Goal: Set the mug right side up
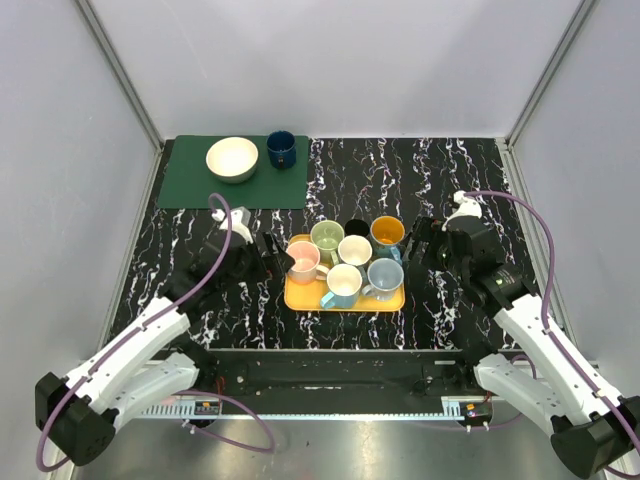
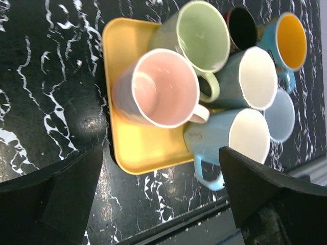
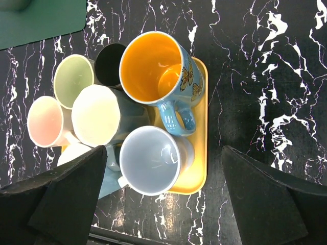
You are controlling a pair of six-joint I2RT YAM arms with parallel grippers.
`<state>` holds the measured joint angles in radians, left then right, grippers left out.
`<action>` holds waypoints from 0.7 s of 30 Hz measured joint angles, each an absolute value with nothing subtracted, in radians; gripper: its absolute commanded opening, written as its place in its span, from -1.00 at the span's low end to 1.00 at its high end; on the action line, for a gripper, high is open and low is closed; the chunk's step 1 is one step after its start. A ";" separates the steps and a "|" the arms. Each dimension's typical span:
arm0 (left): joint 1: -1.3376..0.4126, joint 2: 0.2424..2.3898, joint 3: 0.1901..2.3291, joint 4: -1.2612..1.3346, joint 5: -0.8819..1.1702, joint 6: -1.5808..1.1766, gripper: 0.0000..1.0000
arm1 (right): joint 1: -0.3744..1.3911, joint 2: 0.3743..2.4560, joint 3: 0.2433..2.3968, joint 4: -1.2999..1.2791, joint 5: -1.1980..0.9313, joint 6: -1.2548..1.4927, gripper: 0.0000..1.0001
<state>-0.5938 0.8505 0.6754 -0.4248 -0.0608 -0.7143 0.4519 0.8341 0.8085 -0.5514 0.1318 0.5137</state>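
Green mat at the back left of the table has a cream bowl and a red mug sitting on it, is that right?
Not quite. The mug on the green mat is dark blue, not red. The top external view shows it beside the cream bowl, at the back left of the table.

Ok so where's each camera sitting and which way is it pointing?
Top external: above and behind the bases, looking down on the table; both arms, left gripper and right gripper open beside the yellow tray.
Left wrist: on the left arm, looking down at the tray's left end; its dark fingers frame the bottom.
Right wrist: on the right arm, looking down at the tray's right end; own fingers likewise.
Shared: both wrist views show the pink mug.
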 measured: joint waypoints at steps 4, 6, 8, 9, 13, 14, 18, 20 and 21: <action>-0.598 0.820 0.660 -0.424 0.040 -0.653 0.80 | 0.452 0.834 0.809 -0.552 0.118 0.509 1.00; -0.614 0.820 0.660 -0.424 0.086 -0.617 0.61 | 0.452 0.834 0.809 -0.553 0.113 0.504 1.00; -0.652 0.828 0.660 -0.428 0.127 -0.565 0.56 | 0.452 0.834 0.809 -0.556 0.110 0.499 1.00; -0.680 0.835 0.660 -0.429 0.148 -0.542 0.57 | 0.452 0.833 0.809 -0.558 0.110 0.497 0.99; -0.815 0.849 0.660 -0.437 0.183 -0.447 0.58 | 0.452 0.833 0.809 -0.564 0.101 0.493 1.00; -0.852 0.850 0.660 -0.438 0.185 -0.423 0.59 | 0.452 0.833 0.809 -0.566 0.096 0.492 1.00; -0.916 0.891 0.667 -0.438 0.183 -0.356 0.58 | 0.452 0.833 0.809 -0.566 0.083 0.491 1.00; -0.925 0.945 0.685 -0.436 0.174 -0.327 0.57 | 0.452 0.832 0.809 -0.566 0.081 0.491 1.00; -0.928 0.971 0.694 -0.434 0.170 -0.316 0.57 | 0.452 0.831 0.809 -0.566 0.079 0.491 0.99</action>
